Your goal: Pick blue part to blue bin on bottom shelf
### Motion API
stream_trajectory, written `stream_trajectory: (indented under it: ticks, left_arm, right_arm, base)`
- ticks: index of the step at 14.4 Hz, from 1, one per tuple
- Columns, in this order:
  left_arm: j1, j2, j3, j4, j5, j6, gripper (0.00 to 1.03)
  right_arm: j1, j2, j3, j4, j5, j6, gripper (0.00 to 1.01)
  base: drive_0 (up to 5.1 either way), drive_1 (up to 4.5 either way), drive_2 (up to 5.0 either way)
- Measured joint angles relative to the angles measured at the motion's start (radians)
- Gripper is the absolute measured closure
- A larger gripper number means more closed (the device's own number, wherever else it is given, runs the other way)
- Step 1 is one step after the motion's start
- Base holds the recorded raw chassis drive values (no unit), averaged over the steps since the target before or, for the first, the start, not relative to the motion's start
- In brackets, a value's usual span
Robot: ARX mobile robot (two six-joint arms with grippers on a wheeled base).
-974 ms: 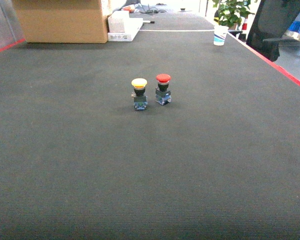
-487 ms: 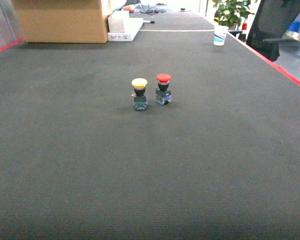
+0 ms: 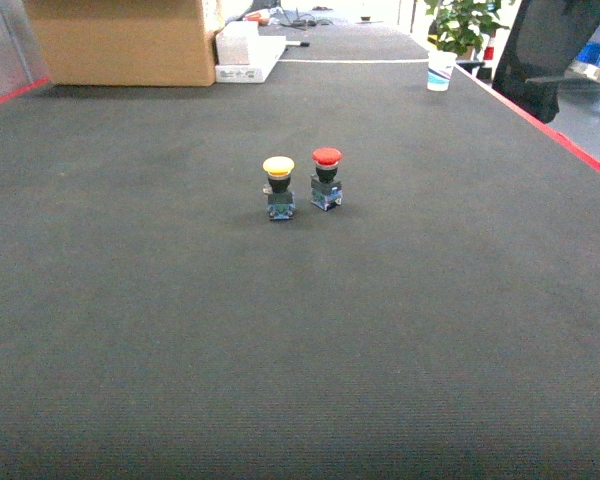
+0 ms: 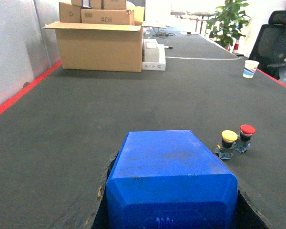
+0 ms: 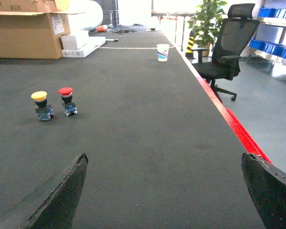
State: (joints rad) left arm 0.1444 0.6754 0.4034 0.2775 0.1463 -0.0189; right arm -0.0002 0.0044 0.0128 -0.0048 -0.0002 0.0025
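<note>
Change against the head view of half a second back: none. Yellow-capped button (image 3: 278, 187) and red-capped button (image 3: 326, 178) in the same places, upright side by side, just apart, near the middle of the dark bench (image 3: 130, 350). No arm in the head view then or now.

Blue part (image 4: 171, 176) seen only from the left wrist camera: a large block of plain blue plastic with bevelled corners, a flat, slightly scuffed top face and faint raised marks along its near lower edge, too blurred to read. Held by the left gripper (image 4: 171, 212) above the bench, left of the two buttons and apart from them. Jaws clamped on the blue part, with a dark finger edge (image 4: 101, 202) showing close against each flank.

Right gripper (image 5: 164, 191) low over bare bench, jaws wide apart with nothing between them, one dark finger (image 5: 62, 191) at either lower corner of that view, buttons well off to its left.

Farther back: cardboard box (image 3: 120, 40), paper cup (image 3: 441, 70), office chair (image 5: 226, 43).
</note>
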Motion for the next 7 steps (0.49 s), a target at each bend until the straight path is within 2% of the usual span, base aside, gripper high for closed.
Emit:
stream_trajectory:
  ticks: [7]
  left_arm:
    - [0.000, 0.000, 0.000, 0.000, 0.000, 0.000, 0.59]
  right_arm:
    - [0.000, 0.000, 0.000, 0.000, 0.000, 0.000, 0.03]
  base:
    - [0.0, 0.00, 0.0]
